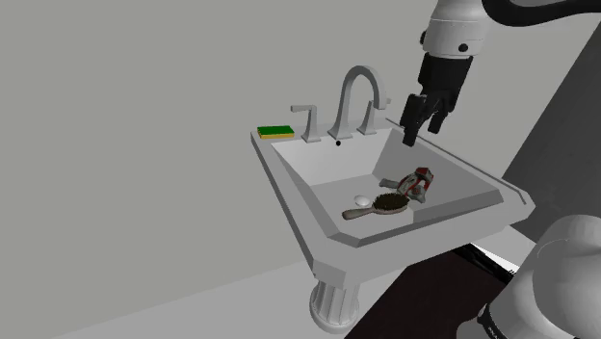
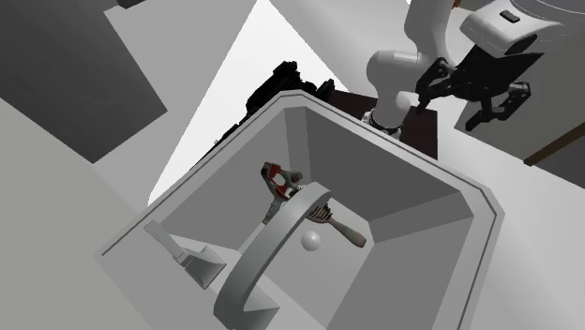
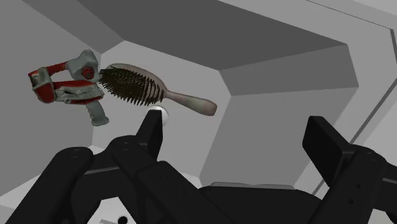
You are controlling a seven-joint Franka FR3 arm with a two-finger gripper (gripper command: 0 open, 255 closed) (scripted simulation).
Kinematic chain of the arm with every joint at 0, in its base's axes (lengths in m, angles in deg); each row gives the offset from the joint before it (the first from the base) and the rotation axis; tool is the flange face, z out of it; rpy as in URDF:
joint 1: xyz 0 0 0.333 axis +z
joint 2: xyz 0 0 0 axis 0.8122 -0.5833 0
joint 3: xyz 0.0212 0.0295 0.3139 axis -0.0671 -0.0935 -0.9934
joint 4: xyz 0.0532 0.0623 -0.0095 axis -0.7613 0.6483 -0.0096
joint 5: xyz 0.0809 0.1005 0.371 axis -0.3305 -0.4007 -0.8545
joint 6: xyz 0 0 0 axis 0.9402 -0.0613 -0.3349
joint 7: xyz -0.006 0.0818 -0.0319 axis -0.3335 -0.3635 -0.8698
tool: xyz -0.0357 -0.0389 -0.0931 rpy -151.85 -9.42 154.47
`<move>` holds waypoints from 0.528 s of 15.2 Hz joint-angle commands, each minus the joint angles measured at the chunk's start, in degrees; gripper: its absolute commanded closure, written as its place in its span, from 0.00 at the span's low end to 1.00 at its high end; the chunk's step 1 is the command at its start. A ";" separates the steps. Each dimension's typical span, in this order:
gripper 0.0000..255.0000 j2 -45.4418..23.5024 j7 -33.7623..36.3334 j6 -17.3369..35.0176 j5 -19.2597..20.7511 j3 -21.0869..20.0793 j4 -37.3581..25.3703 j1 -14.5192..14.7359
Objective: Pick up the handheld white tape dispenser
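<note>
Overhead, black end effector [image 1: 421,130] at the shoulder view's upper right, fingers spread wide and empty, red-and-grey tape dispenser [image 1: 417,182] lying in the sink [image 1: 318,164] basin at centre-right, just beside a hairbrush [image 1: 385,204]

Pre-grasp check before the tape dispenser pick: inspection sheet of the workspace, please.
Surface: white pedestal sink; the loose things lie on its basin floor.
Job's things: tape dispenser, red and grey rather than white, lying in the basin, not held.
Clutter: hairbrush right beside the dispenser, bristles toward it; small white ball by the brush's handle; green and yellow sponge on the rim near the faucet.
Grippers: tool open, holding nothing, in the air above the sink, at the shoulder view's right of the faucet.
Cables: nothing seen.
Surroundings: plain grey wall behind the sink.
</note>
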 commanded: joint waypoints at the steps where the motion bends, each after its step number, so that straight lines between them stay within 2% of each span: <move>1: 0.00 0.00 0.00 0.00 0.00 0.00 0.00 0.00; 8: 0.00 -4.58 -9.65 8.95 4.98 6.49 5.81 -1.25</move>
